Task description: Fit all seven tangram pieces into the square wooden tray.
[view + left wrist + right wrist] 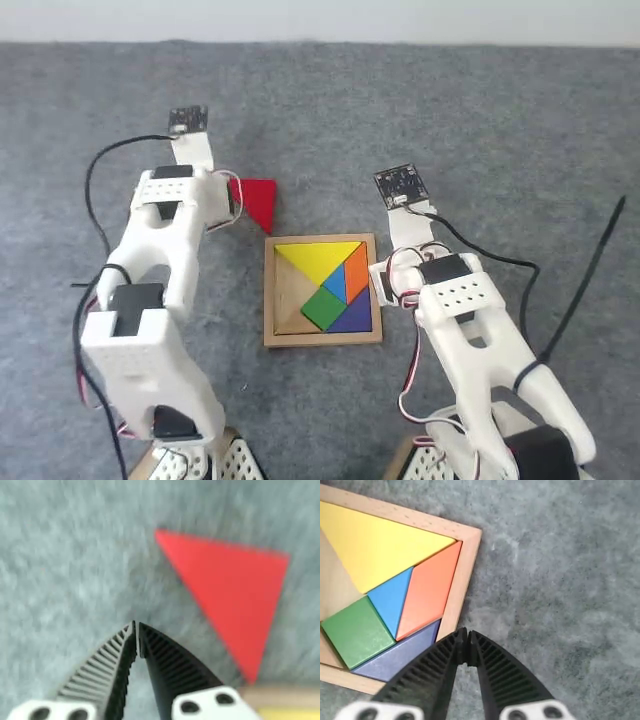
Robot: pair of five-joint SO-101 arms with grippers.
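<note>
A: Tray?
B: Wooden tray [322,341] sits mid-desk. In it: yellow triangle [315,260] along far edge, orange piece [358,278] at rt edge, blue triangle [335,285], green square [322,308], purple triangle [353,319] at near rt corner. Left part is bare wood.
A: Red one?
B: Red triangle [260,203] lies flat on the desk, tip right at the tray's far left corner; can't tell if touching.
A: Grippers?
B: Left gripper [136,626] is closed tight and empty, beside the red triangle. Right gripper [467,632] is also closed and empty, just outside the tray's rt edge.
A: Surface?
B: Grey felt-like cover [500,130] runs wide to the far edge, pale wall behind. Black cable [590,270] nr rt side.
</note>
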